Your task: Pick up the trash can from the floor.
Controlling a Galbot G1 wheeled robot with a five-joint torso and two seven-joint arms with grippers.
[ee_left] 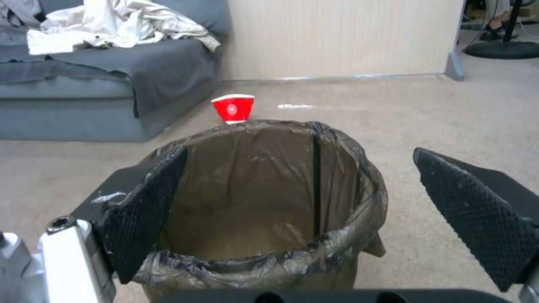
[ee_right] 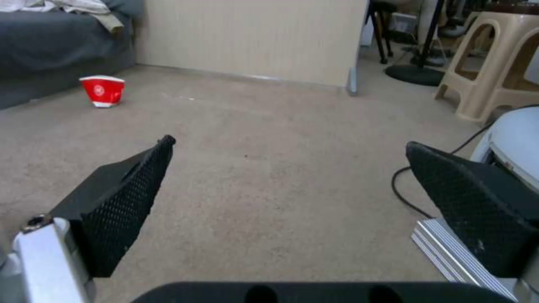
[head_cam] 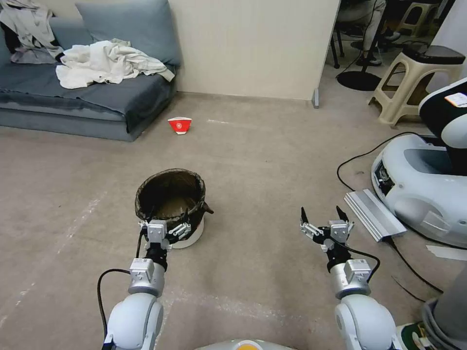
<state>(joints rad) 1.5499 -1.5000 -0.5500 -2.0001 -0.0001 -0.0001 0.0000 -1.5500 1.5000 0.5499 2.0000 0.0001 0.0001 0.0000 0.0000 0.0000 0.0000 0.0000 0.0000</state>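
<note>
The trash can (head_cam: 170,194), a small white bin lined with a dark bag folded over its rim, stands upright on the beige floor (head_cam: 262,160). My left gripper (head_cam: 168,217) is open at the can's near rim. In the left wrist view the can (ee_left: 264,185) sits between the spread fingers: one finger (ee_left: 147,206) overlaps the near rim, the other (ee_left: 477,210) stands well outside the can's wall. I cannot tell whether either touches. My right gripper (head_cam: 321,210) hovers open over bare floor to the can's right, nothing between its fingers (ee_right: 121,202).
A red-and-white paper cup (head_cam: 180,125) stands beyond the can, near a grey sofa (head_cam: 121,102) with clothes on it. At the right are another robot's white base (head_cam: 418,184), a black cable (head_cam: 360,158), a ribbed metal slab (head_cam: 374,215) and a beige stool (head_cam: 413,82).
</note>
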